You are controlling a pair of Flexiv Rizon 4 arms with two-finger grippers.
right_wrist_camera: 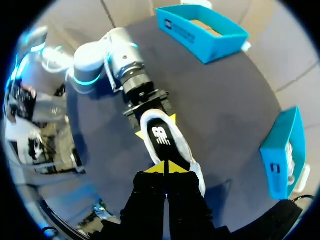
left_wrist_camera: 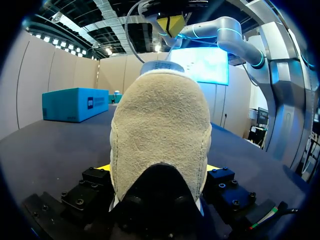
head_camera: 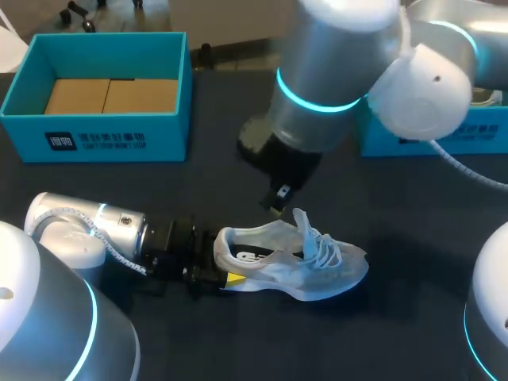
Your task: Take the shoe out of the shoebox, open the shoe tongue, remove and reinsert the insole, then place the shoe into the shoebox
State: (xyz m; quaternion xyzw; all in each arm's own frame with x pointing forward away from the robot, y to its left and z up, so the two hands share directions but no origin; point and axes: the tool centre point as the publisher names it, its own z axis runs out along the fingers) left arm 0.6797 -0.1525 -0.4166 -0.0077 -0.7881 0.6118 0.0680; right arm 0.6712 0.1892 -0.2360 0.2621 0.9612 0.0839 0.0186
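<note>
A white mesh shoe (head_camera: pixel 305 266) stands upright on the dark table, toe to the right, its tongue (head_camera: pixel 301 220) raised. My left gripper (head_camera: pixel 224 268) lies low on the table and is closed on the heel (left_wrist_camera: pixel 159 125), with a yellow tip on each side of it. My right gripper (head_camera: pixel 278 202) hangs just above the shoe's opening, its yellow tips (right_wrist_camera: pixel 166 167) pressed together, and I see nothing between them. The dark insole (right_wrist_camera: pixel 160 135) with its white logo lies inside the shoe. The open blue shoebox (head_camera: pixel 95 131) sits at the back left.
A second blue box (head_camera: pixel 444 135) stands at the back right, partly behind my right arm. Brown card lines the bottom of the left shoebox (head_camera: pixel 111 95). Bare dark table lies in front of the shoe and to its right.
</note>
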